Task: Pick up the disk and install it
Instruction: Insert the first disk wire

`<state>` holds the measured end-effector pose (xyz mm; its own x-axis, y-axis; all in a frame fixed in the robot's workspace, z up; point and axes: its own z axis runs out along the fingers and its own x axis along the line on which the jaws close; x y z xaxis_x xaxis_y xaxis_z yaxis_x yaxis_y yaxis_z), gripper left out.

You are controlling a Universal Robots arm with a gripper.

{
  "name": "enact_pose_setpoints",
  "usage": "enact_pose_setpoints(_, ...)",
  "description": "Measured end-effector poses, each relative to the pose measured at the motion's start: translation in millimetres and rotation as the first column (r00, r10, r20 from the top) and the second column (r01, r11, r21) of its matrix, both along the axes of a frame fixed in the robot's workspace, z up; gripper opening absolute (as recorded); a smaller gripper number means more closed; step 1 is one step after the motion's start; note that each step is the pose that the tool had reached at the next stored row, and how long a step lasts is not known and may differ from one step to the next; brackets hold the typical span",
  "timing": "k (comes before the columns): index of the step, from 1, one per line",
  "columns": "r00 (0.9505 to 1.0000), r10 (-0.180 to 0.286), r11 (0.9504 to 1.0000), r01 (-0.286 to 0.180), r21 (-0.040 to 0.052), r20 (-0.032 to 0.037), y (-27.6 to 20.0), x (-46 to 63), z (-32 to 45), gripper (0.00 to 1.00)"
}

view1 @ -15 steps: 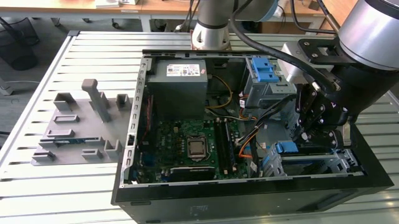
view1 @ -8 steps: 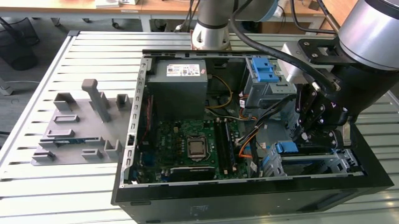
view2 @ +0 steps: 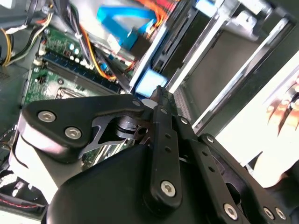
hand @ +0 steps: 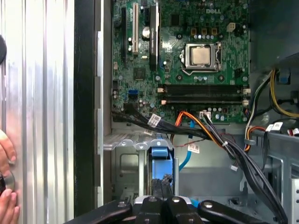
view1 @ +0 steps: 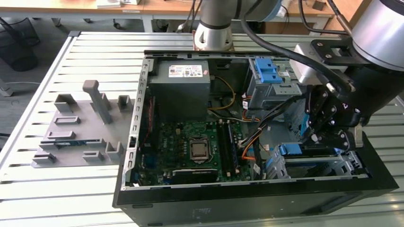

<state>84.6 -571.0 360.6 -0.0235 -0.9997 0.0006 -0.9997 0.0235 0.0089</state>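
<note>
The disk (view1: 294, 150) lies in the metal drive bay (view1: 338, 165) at the front corner of the open computer case, on the exterior view's right. Its blue plastic end (hand: 159, 156) faces out of the bay, and the rest is hidden inside. My gripper (view1: 315, 140) hangs right over that end. In both wrist views the black fingers (hand: 156, 184) are pressed together, their tips (view2: 159, 91) touching the blue frame (view2: 150, 83) with nothing held between them.
A bundle of black, orange and yellow cables (hand: 219, 140) runs beside the bay. The motherboard (view1: 189, 146), grey power supply (view1: 183, 78) and a blue latch cage (view1: 268, 71) take up the rest of the case. A grey fixture (view1: 82, 127) sits on the slatted table. A person's hand (hand: 7, 196) rests outside the case wall.
</note>
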Motion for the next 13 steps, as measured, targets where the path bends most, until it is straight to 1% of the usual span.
enact_pose_setpoints(5,1.0000,0.000,1.0000,0.000,0.0000,-0.0001,0.0,20.9,-0.1,0.11)
enact_pose_setpoints(7,1.0000,0.000,1.0000,0.000,0.0000,-0.0001,0.0,26.9,-0.1,0.11)
enact_pose_setpoints(9,1.0000,0.000,1.0000,0.000,-0.0002,-0.0001,0.1,29.3,0.4,0.11)
enact_pose_setpoints(12,1.0000,0.000,1.0000,0.000,0.0000,0.0022,0.4,29.7,4.3,0.11)
enact_pose_setpoints(13,1.0000,0.000,1.0000,0.000,0.0001,0.0026,0.5,29.8,4.5,0.11)
